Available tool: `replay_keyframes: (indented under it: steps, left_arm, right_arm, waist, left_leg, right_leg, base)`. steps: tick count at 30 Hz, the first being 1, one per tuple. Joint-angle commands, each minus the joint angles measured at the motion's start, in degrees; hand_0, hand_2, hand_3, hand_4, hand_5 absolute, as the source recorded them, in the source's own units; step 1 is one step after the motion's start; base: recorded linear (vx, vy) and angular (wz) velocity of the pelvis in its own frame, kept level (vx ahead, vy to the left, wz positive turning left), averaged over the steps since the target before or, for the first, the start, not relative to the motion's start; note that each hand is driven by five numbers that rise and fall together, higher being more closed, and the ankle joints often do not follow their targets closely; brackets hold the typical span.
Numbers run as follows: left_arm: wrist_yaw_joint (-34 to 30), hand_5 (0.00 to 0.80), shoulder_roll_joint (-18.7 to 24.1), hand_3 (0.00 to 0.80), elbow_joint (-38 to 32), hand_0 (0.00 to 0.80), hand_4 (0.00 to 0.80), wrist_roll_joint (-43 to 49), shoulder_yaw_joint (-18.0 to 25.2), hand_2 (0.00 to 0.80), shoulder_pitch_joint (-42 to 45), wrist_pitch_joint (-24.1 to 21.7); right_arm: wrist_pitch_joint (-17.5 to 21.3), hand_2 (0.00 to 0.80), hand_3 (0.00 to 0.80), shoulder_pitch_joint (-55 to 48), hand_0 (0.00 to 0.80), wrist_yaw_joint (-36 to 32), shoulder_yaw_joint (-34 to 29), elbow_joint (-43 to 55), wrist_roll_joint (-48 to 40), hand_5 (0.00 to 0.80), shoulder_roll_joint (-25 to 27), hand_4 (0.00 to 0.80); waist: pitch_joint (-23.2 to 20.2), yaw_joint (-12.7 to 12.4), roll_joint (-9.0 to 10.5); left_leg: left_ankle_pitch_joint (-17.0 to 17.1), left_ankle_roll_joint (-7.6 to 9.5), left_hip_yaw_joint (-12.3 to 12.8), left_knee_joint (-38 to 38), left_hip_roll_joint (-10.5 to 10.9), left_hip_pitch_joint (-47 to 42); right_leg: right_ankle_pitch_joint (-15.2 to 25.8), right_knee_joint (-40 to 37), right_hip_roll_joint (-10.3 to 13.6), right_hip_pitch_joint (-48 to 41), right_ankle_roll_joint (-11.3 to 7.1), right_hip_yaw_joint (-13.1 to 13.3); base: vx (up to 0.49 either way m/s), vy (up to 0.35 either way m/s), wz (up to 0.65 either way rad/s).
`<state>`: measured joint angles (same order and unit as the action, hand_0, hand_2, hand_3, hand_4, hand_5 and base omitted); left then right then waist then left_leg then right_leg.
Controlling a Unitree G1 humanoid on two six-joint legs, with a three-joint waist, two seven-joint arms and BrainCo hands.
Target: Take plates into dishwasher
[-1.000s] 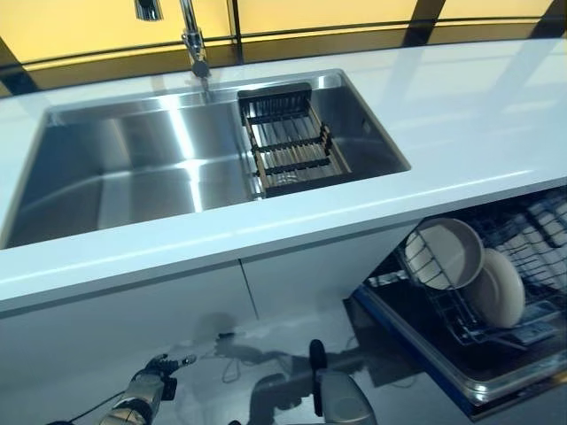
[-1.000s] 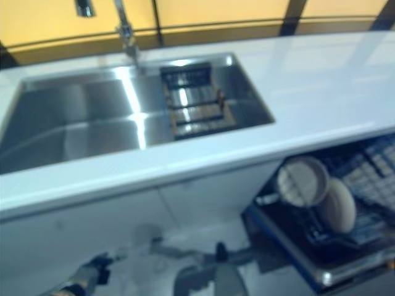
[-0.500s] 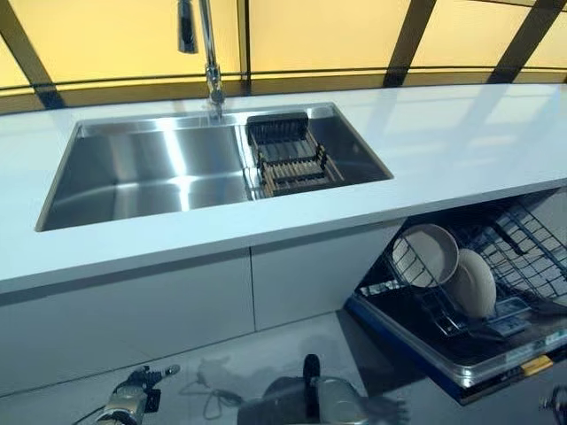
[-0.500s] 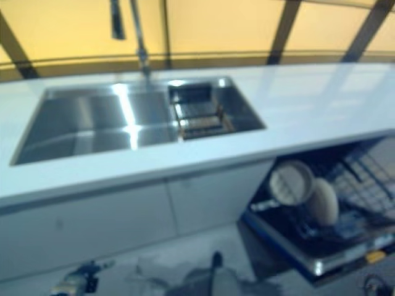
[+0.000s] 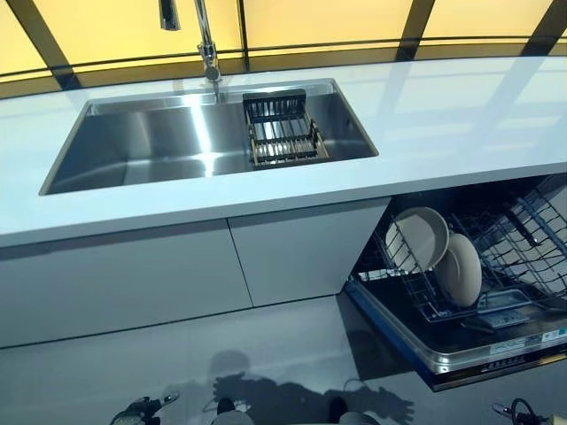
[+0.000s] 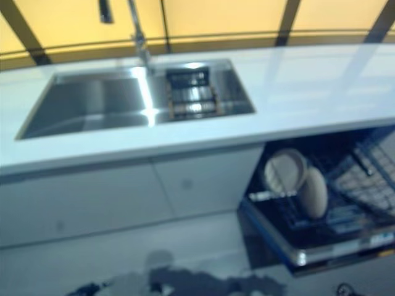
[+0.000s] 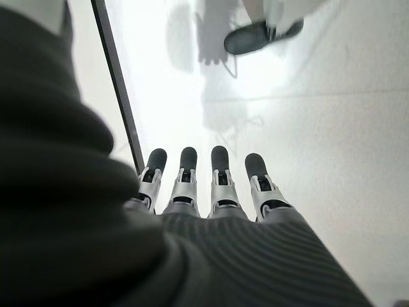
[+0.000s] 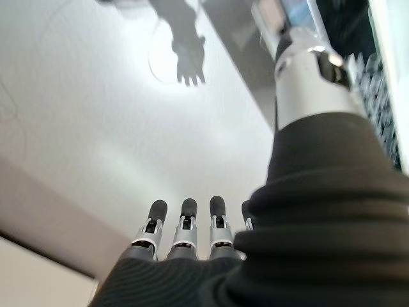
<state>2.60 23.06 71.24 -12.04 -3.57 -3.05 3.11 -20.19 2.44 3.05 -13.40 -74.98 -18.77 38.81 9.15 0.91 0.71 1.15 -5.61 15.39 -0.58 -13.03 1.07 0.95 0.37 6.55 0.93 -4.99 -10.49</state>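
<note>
A white desk (image 5: 461, 115) runs across the room beneath a yellow wall panel crossed by dark bars. A stainless steel sink (image 5: 142, 146) is set into the desk, with a faucet (image 5: 207, 44) at its rear edge and a dark slatted rack (image 5: 282, 131) seated across the basin's right end. White cabinet fronts (image 5: 177, 274) close the space under the desk, and a pale glossy floor (image 5: 177, 363) lies before them. At the right, under the desk, the dishwasher (image 5: 461, 336) stands open with its wire lower rack (image 5: 514, 257) drawn out over the lowered door. Two plates (image 5: 443, 257) stand on edge in that rack, near its left end: a pale round one (image 5: 422, 237) leaning behind, and a beige one (image 5: 462, 270) just in front, partly overlapping it. Each plate is upright to slightly tilted, its face turned toward the cabinet side. The lowered door lies between the plates and the floor space. The left robot hand (image 7: 211, 192) hangs low over the floor, fingers straight in a row and holding nothing. The right robot hand (image 8: 185, 236) likewise hangs above the floor near the dishwasher door, fingers straight and parted, empty. A shoe (image 7: 262, 35) shows on the floor in the left wrist view.
</note>
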Motion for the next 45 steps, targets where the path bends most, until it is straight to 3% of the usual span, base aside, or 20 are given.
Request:
replay_keyframes:
  steps: [1,4,6,12,15,17,20,22,24,27,29,34,41,45]
  left_arm:
    - [0.23,0.0,2.39,0.0,-0.26,0.0,0.0,1.83,-1.46,0.0,-3.16,-2.19]
    - [-0.14,0.0,3.68,0.0,-0.19,0.0,0.0,2.16,-1.92,0.0,-4.1,-2.0]
    - [-0.07,0.0,5.24,0.0,-0.5,0.0,0.0,-0.48,-2.97,0.0,-6.44,-1.72]
    - [0.36,0.0,4.54,0.0,-1.72,0.0,0.0,-3.52,-4.71,0.0,-9.69,-1.63]
    - [0.27,0.0,3.56,0.0,-2.18,0.0,0.0,-4.36,-5.3,0.0,-9.86,-2.13]
    - [0.15,0.0,2.43,0.0,-2.51,0.0,0.0,-4.97,-5.95,0.0,-9.63,-2.48]
    - [0.12,0.0,1.07,0.0,-3.01,0.0,0.0,-5.56,-6.53,0.0,-8.93,-2.84]
    - [0.41,0.0,-0.16,0.0,-3.51,0.0,0.0,-6.55,-6.93,0.0,-7.7,-3.62]
    - [0.64,0.0,-0.56,0.0,-3.55,0.0,0.0,-7.21,-6.96,0.0,-7.23,-4.04]
    - [1.35,0.0,-1.5,0.0,-4.54,0.0,0.0,-8.5,-7.21,0.0,-5.5,-4.74]
    - [1.66,0.0,-2.37,0.0,-4.22,0.0,0.0,-8.92,-7.52,0.0,-4.65,-5.49]
    - [0.62,0.0,-3.17,0.0,-4.37,0.0,0.0,-8.16,-8.39,0.0,-3.27,-5.37]
    - [0.22,0.0,-2.65,0.0,-6.73,0.0,0.0,-8.01,-9.82,0.0,-3.0,-3.06]
    - [0.01,0.0,-2.01,0.0,-6.84,0.0,0.0,-8.29,-10.04,0.0,-2.8,-2.1]
  right_arm:
    - [0.9,0.0,0.0,0.67,0.0,3.49,-0.73,-1.05,-4.02,0.0,-1.58,0.0]
    - [-0.03,0.0,0.0,1.1,0.0,4.39,-0.32,-0.9,-5.44,0.0,-2.27,0.0]
    - [-0.07,0.0,0.0,3.43,0.0,6.66,0.74,-1.48,-8.73,0.0,-1.49,0.0]
    - [-0.58,0.0,0.0,8.09,0.0,10.43,1.15,-2.34,-19.87,0.0,0.12,0.0]
    - [1.37,0.0,0.0,9.69,0.0,12.83,-0.04,-2.01,-30.12,0.0,0.23,0.0]
    - [4.99,0.0,0.0,10.75,0.0,13.49,-1.49,-1.43,-36.23,0.0,0.42,0.0]
    - [6.65,0.0,0.0,12.41,0.0,11.13,-2.6,0.34,-44.12,0.0,0.86,0.0]
    - [9.36,0.0,0.0,14.61,0.0,8.02,-3.75,3.72,-56.87,0.0,0.86,0.0]
    - [10.65,0.0,0.0,15.57,0.0,6.18,-4.16,5.01,-60.61,0.0,1.01,0.0]
    - [14.17,0.0,0.0,19.57,0.0,-1.71,-6.32,10.69,-77.69,0.0,2.05,0.0]
    - [15.83,0.0,0.0,22.1,0.0,-6.17,-7.6,13.19,-81.04,0.0,2.16,0.0]
    - [16.16,0.0,0.0,31.27,0.0,-15.14,-7.05,19.0,-80.7,0.0,5.05,0.0]
    - [12.57,0.0,0.0,45.63,0.0,-16.29,0.23,23.87,-73.16,0.0,11.02,0.0]
    - [12.98,0.0,0.0,52.13,0.0,-18.09,5.35,26.28,-72.73,0.0,11.71,0.0]
  waist:
    - [1.83,1.96,0.92]
    - [3.21,2.42,-0.26]
    - [6.76,2.81,-1.98]
    - [13.01,3.65,-6.12]
    - [14.95,4.21,-8.0]
    - [16.05,4.66,-9.18]
    - [16.81,4.94,-10.52]
    - [17.41,5.12,-11.97]
    - [17.57,5.2,-12.45]
    - [17.6,4.75,-13.48]
    - [17.33,4.5,-13.78]
    - [16.25,2.93,-14.14]
    - [14.34,0.21,-13.38]
    - [13.39,-1.33,-12.84]
  left_leg:
    - [2.86,1.43,0.59,1.36,3.59,1.16]
    - [2.61,1.74,-0.34,0.03,3.53,2.17]
    - [2.14,1.69,-1.67,-3.31,3.39,4.82]
    - [1.82,1.29,-3.17,-10.26,3.99,12.32]
    - [0.99,1.53,-3.33,-13.49,4.52,14.54]
    - [0.0,1.61,-3.3,-15.9,5.31,15.79]
    - [-0.44,1.65,-3.43,-17.48,6.01,16.69]
    - [-1.11,1.81,-3.37,-19.23,6.66,17.82]
    - [-1.49,1.84,-3.34,-20.17,6.8,18.44]
    - [-2.77,1.95,-3.29,-22.6,7.16,19.76]
    - [-3.25,1.74,-3.5,-23.57,7.26,20.08]
    - [-4.23,1.45,-4.29,-25.4,7.75,19.73]
    - [-3.07,1.05,-6.01,-26.08,8.2,18.76]
    - [-1.87,0.84,-6.62,-25.13,8.3,17.35]
  right_leg:
    - [-1.37,2.32,2.05,-2.08,-2.32,1.31]
    - [-3.68,7.3,1.93,0.15,-1.63,1.15]
    - [-5.17,12.73,2.8,4.38,-0.69,0.82]
    - [-7.17,20.95,3.53,12.76,1.64,2.36]
    - [-8.99,25.78,4.11,16.29,2.7,3.03]
    - [-10.38,28.91,4.79,18.45,3.3,3.25]
    - [-11.33,31.36,5.32,20.12,3.93,3.54]
    - [-12.99,34.61,5.87,22.07,4.62,4.02]
    - [-13.68,36.05,6.14,23.04,4.86,4.1]
    - [-15.3,39.3,6.8,24.9,5.53,3.84]
    - [-15.93,40.44,7.27,25.06,5.65,3.63]
    - [-17.22,42.79,8.7,24.6,6.06,2.6]
    - [-17.66,43.68,9.8,22.95,6.17,1.03]
    - [-17.55,42.87,10.11,20.48,5.97,-0.08]
  base:
    - [-0.106,-0.057,-0.06]
    - [-0.158,-0.052,0.0]
    - [-0.319,-0.044,0.02]
    - [-0.253,-0.013,-0.03]
    - [-0.11,-0.001,-0.1]
    - [-0.058,0.024,-0.06]
    - [-0.005,0.067,0.02]
    - [0.02,0.083,-0.06]
    - [0.01,0.05,-0.06]
    - [0.015,0.038,0.05]
    - [0.037,0.038,0.07]
    - [0.079,0.058,0.11]
    - [0.09,0.033,0.05]
    - [0.097,0.009,0.07]
